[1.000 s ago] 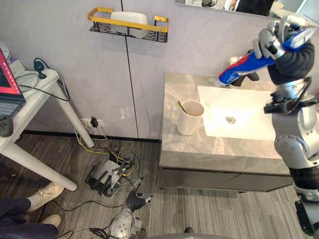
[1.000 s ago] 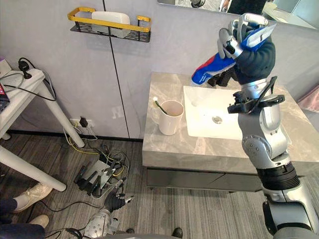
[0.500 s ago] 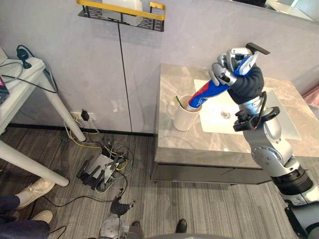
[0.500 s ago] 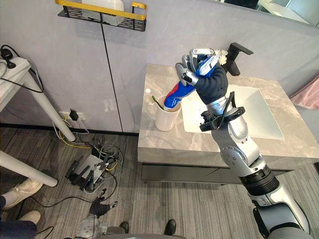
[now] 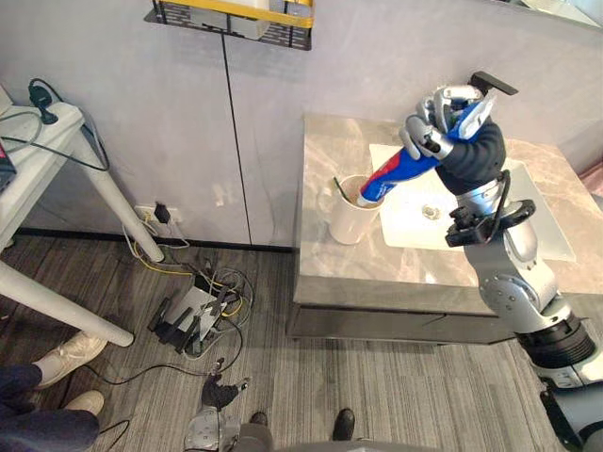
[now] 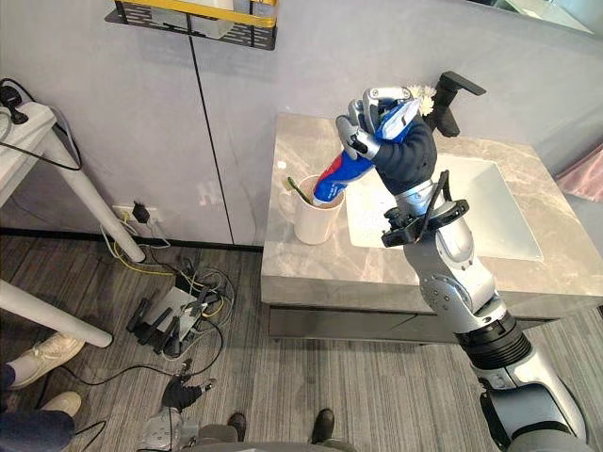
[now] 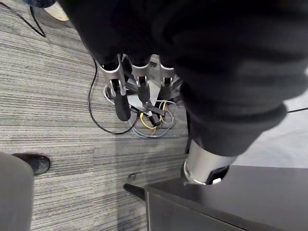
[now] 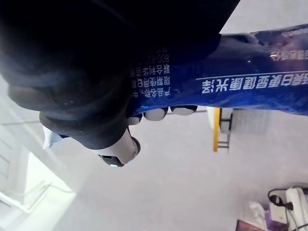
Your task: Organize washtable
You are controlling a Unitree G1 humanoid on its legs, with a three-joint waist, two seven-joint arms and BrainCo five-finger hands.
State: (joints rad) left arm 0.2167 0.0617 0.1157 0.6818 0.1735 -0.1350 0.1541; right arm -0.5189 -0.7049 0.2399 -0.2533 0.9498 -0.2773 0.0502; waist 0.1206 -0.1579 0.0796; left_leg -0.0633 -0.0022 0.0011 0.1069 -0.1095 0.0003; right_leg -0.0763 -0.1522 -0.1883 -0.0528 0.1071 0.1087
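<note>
The grey marble washtable (image 5: 325,155) stands against the wall at about 2 o'clock in the head views. A white side table (image 5: 33,193) occupies the 9 o'clock edge. A white rectangular sink (image 5: 528,221) is set into the 3 o'clock half of the washtable top. A black wire shelf with a yellow rail (image 5: 254,11) hangs on the wall at 12 o'clock. A tangle of power strips and cables (image 5: 193,315) lies on the floor at 8 o'clock of the washtable, and a person's light shoe (image 5: 66,350) shows at 8 o'clock of the view.

The right hand (image 5: 438,108) is raised over the sink, its fingers curled tight round the upper end of a blue, red and white toothpaste tube (image 5: 391,171). The tube slopes from the hand toward 7 o'clock, its lower end at the mouth of a white cup (image 5: 347,221). The cup stands on the washtable just beside the sink, at the sink's 9 o'clock. A green toothbrush (image 5: 338,186) leans inside the cup.

The left hand (image 7: 142,86) hangs near the floor, fingers straight and loose, holding nothing.
</note>
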